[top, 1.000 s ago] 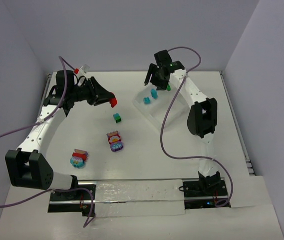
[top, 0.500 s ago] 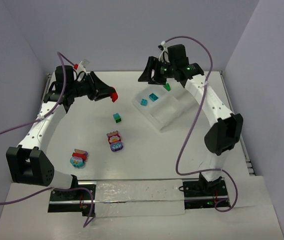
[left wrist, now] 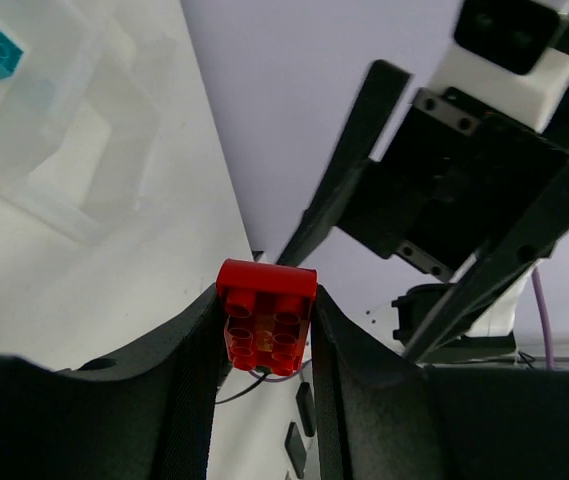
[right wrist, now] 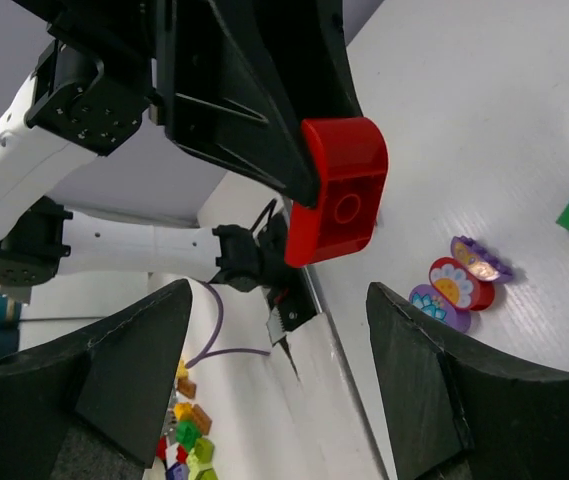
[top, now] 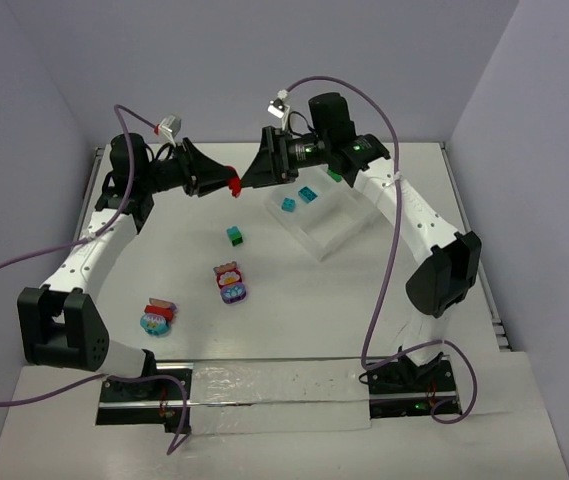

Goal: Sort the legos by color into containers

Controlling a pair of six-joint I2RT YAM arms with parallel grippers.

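Red lego point(left wrist: 266, 315) pinched in left gripper point(top: 226, 183) jaws, just before spread right gripper point(top: 261, 170) jaws. Right of the red lego, teal bricks point(top: 290, 203) in tray point(top: 336, 228); beneath, green brick point(top: 234, 235), two clumps point(top: 231, 283) unsorted on table point(top: 364, 290).

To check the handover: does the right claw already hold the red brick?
No, the red brick sits clamped in the left claw, while the right claw is open, its fingers not touching it.
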